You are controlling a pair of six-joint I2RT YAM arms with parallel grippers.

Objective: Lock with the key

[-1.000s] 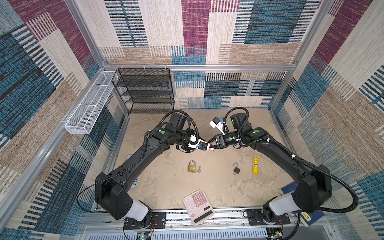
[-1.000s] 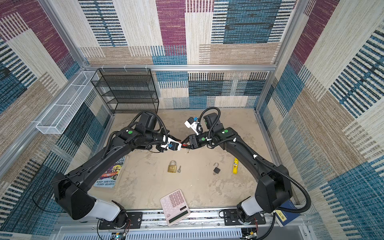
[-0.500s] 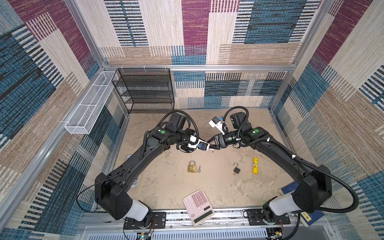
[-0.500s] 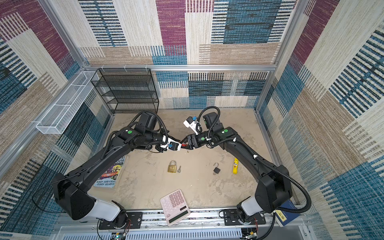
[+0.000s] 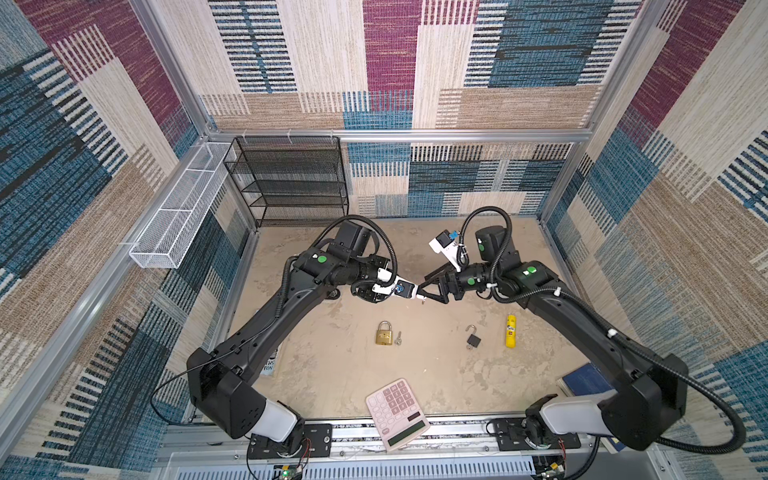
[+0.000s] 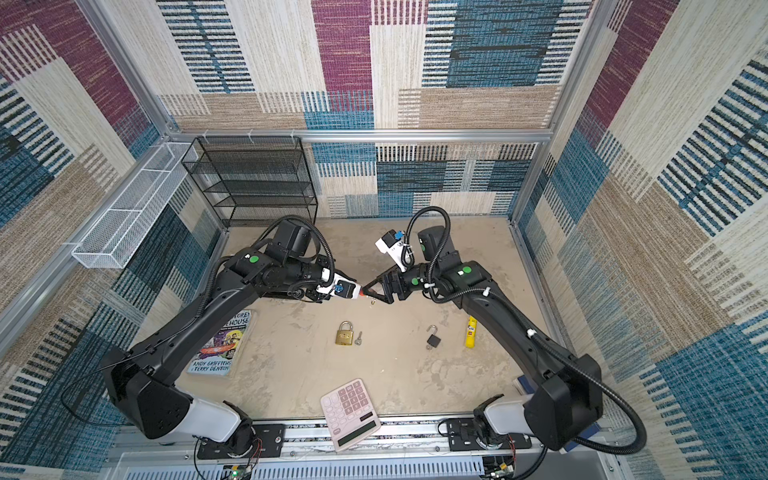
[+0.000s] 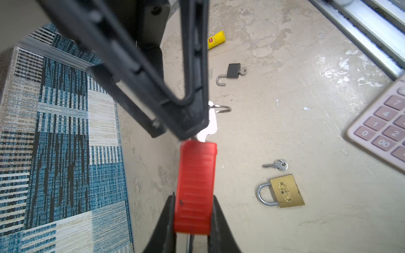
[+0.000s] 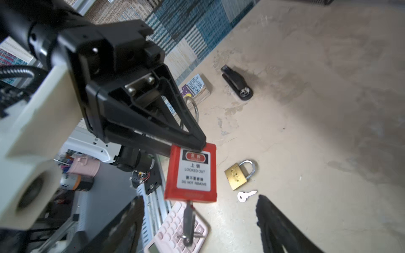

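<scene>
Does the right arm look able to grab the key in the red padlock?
Probably yes: the right gripper is open around the key, which sticks out of the red padlock, nothing between.

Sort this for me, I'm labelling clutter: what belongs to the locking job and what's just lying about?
In the job: red padlock in the left gripper; key in its keyhole; open right gripper.
Lying about: brass padlock, loose key, black padlock, yellow tube, calculator, book, stapler.

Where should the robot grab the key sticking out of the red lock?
Probably by the key's flat head, the only part left outside the red padlock. Come in from the end away from the lock and close the gripper on the two broad faces, so that it can twist.
</scene>
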